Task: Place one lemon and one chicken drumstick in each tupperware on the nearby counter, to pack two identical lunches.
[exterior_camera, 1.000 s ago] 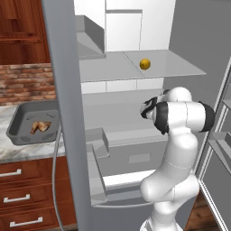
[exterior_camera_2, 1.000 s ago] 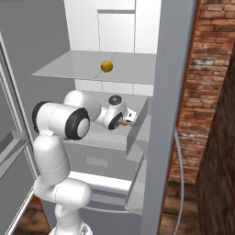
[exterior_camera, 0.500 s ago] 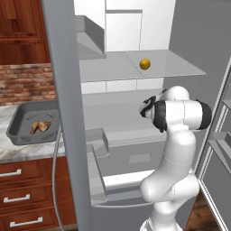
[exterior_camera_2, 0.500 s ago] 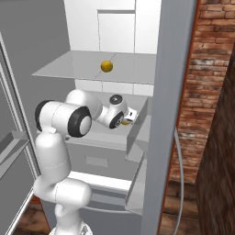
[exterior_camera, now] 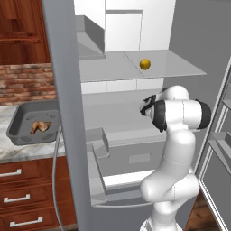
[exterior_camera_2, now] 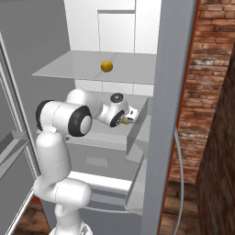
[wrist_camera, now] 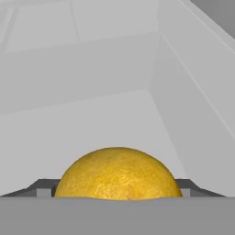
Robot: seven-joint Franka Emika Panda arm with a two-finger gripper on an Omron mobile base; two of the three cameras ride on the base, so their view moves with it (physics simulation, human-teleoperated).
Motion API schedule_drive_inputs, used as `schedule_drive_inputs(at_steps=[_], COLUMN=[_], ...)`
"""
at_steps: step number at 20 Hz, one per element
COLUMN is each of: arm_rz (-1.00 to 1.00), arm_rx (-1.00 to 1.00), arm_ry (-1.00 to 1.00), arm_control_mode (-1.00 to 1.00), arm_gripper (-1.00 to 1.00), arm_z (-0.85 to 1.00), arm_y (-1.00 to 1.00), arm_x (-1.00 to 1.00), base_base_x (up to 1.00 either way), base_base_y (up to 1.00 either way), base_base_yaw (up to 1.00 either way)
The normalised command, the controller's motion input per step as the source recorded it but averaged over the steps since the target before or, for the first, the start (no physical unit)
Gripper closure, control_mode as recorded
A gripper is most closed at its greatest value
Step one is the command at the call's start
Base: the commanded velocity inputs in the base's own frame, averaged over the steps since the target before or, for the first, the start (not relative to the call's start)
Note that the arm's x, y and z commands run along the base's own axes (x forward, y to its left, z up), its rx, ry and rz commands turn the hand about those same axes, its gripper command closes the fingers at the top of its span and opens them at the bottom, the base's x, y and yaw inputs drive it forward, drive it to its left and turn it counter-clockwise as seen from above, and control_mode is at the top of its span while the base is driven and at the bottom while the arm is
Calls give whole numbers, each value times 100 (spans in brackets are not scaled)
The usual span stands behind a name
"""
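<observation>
Yellow lemon [wrist_camera: 118, 173], too round-looking to judge its long axis, sits between the claw's [exterior_camera_2: 127, 120] spread tips.

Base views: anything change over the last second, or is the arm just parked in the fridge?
Barely anything. The arm has kept its reach into the fridge, with the gripper on the lower shelf; its pose has shifted slightly. In the hand view a lemon sits right between the fingertips, but a grip can't be confirmed. Unchanged: the second lemon on the upper shelf, the drumstick in the grey tub on the counter.
</observation>
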Motion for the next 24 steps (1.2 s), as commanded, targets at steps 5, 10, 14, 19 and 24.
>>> schedule_drive_inputs(at_steps=[5,10,14,19,24], arm_rz=[6,15,14,12,9], arm_rx=[-4,-5,-3,-2,0], arm_ry=[-7,-11,0,0,0], arm_control_mode=[-100,-100,-100,-100,-100], arm_gripper=[100,100,100,100,100], arm_z=[14,98,90,84,79], arm_y=[25,44,50,49,39], arm_x=[-90,-100,-100,-100,-100], base_base_x=[0,0,0,0,0], base_base_y=[0,0,0,0,0], base_base_yaw=[0,0,0,0,0])
